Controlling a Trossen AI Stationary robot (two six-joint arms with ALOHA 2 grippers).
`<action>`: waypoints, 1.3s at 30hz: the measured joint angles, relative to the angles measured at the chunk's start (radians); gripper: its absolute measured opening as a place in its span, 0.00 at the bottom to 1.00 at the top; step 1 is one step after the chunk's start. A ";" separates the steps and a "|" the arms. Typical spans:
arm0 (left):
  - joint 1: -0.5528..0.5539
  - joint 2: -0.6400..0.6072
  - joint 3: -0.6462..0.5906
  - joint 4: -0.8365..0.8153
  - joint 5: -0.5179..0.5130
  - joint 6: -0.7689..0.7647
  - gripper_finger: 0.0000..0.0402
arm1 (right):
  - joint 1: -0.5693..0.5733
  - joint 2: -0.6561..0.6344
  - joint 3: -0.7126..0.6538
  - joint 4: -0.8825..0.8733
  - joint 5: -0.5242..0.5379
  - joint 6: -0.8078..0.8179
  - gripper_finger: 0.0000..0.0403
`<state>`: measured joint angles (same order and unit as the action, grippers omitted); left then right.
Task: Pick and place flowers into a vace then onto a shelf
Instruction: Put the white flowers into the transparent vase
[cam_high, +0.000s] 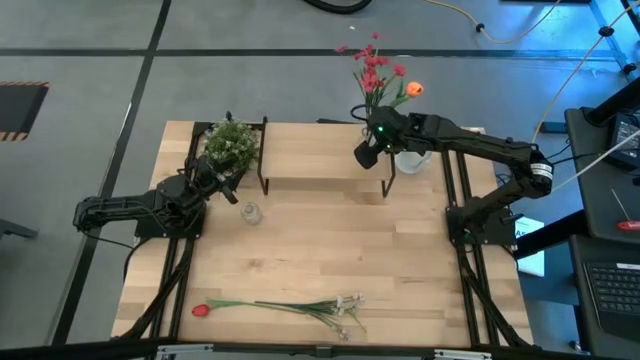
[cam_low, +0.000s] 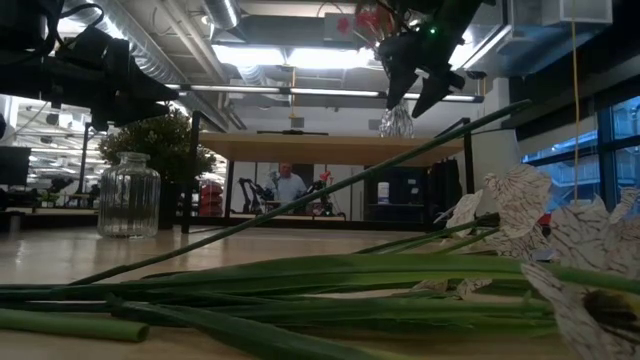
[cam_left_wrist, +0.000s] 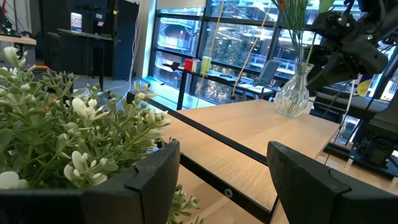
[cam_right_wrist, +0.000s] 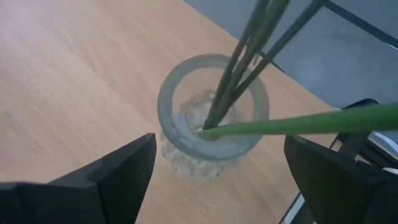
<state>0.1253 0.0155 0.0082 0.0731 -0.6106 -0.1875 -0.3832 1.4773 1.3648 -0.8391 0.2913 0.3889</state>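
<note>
The right gripper (cam_high: 368, 152) hangs above the right end of the shelf (cam_high: 320, 150), its fingers (cam_right_wrist: 118, 174) wide apart and holding nothing. Under it a glass vase (cam_right_wrist: 211, 118) stands on the shelf with flower stems (cam_right_wrist: 249, 56) inside. More flowers (cam_high: 290, 307) lie near the worktop's (cam_high: 320, 250) front edge. The left gripper (cam_high: 228, 188), fingers also open and empty, waits by the potted plant (cam_high: 230, 143) at the shelf's left end.

Robotics lab or industrial workshop: bare grey concrete floor (cam_high: 250, 90) with dark tape lines, exposed ceiling ducts (cam_low: 170, 60) and strip lights, tall glazed windows (cam_left_wrist: 205, 37), loose cables, a person (cam_low: 288, 186) at far benches.
</note>
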 joint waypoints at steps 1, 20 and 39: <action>0.000 0.000 0.000 0.000 0.000 0.000 0.59 | 0.000 0.000 0.003 -0.006 0.000 0.002 0.88; 0.000 0.000 0.000 0.000 0.000 0.000 0.59 | 0.044 -0.088 0.012 -0.121 -0.082 0.103 0.88; 0.000 0.000 0.000 0.006 -0.043 0.005 0.59 | 0.474 -0.324 -0.133 0.090 0.145 0.049 0.88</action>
<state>0.1253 0.0158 0.0084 0.0786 -0.6531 -0.1827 0.0903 1.1534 1.2322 -0.7492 0.4359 0.4378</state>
